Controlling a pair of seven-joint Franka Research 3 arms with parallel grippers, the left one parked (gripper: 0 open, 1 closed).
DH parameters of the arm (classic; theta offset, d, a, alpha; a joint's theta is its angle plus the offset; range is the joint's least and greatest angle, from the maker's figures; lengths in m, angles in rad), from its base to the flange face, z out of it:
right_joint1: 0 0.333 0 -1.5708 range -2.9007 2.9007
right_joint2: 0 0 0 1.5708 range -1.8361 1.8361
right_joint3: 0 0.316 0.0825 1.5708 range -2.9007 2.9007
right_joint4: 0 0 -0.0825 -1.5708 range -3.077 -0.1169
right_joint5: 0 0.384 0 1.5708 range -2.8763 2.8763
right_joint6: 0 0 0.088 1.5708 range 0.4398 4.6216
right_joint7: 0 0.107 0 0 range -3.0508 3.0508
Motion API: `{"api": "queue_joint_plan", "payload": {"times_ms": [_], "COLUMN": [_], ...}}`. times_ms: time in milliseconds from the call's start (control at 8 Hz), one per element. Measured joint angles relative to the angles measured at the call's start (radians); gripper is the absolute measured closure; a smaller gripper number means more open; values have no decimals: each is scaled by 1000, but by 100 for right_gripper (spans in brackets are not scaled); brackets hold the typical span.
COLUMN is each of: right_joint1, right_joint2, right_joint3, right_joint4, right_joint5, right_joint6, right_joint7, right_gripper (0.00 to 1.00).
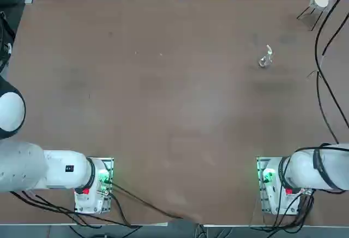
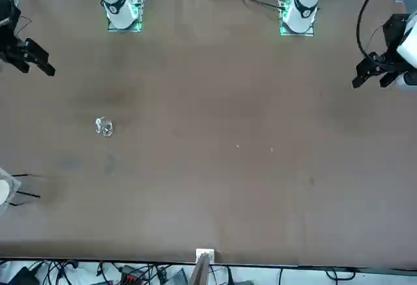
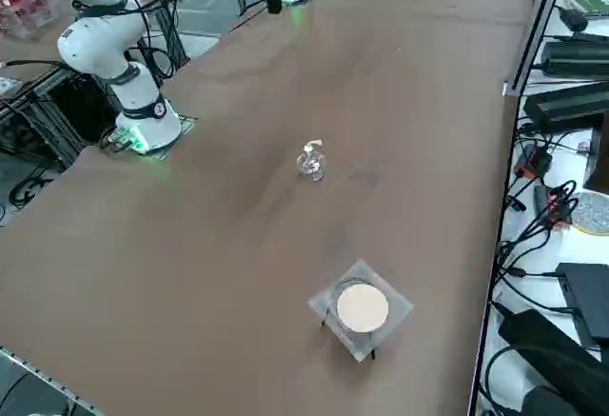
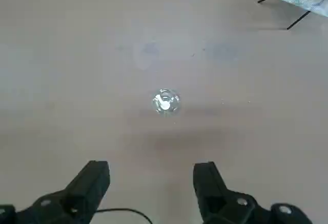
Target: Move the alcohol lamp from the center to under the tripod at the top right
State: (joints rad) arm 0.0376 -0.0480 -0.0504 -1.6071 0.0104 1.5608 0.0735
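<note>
Fingers (image 4: 94, 179) of the right gripper (image 4: 152, 168) stand wide apart with nothing between them. The right gripper is above the table (image 1: 180, 102), toward its right-hand side. Beyond the fingertips, apart from both, the alcohol lamp (image 3: 311, 163) stands upright on bare table.

Handling: treat the lamp as light, stiff, smooth and fragile. Clear glass may slip under uneven pressure. Recommended grip: low on the rounded body, one finger each side, level with its widest part. Do not load the narrow pale neck (image 3: 314, 145); it could snap or tip the lamp. Close gently and keep it upright, since any liquid could spill.

Clearances: bare table surrounds the lamp, so both fingers should have room to descend. Farther out from the fingers than the lamp, and to the robot's right of it, the tripod (image 3: 361, 308) carries a square mesh sheet (image 3: 395, 307) and a white disc (image 3: 363, 307). The sheet's corners overhang the thin dark legs (image 4: 298, 20), leaving a low entry. Approach between two legs, lamp held low; a raised wrist or wide finger could catch the sheet. Watch the nearby far table edge.
</note>
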Motion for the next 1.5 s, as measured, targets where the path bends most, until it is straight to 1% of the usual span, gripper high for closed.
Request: {"api": "queue_joint_plan", "payload": {"times_ms": [625,750,875,1125,1250,1500], "right_joint1": [3,4,4,4,4,5], "right_joint2": [2,7,13,25,32,46], "right_joint3": [11,14,16,16,16,16], "right_joint4": [-1,-10,-35,-150,-225,-381], "right_joint5": [0,0,0,0,0,0], "right_joint6": [-2,-1,29,164,253,467], "right_joint7": [-1,-1,-1,-1,-2,-27], "right_gripper": [0,0,0,0,0,0]}}
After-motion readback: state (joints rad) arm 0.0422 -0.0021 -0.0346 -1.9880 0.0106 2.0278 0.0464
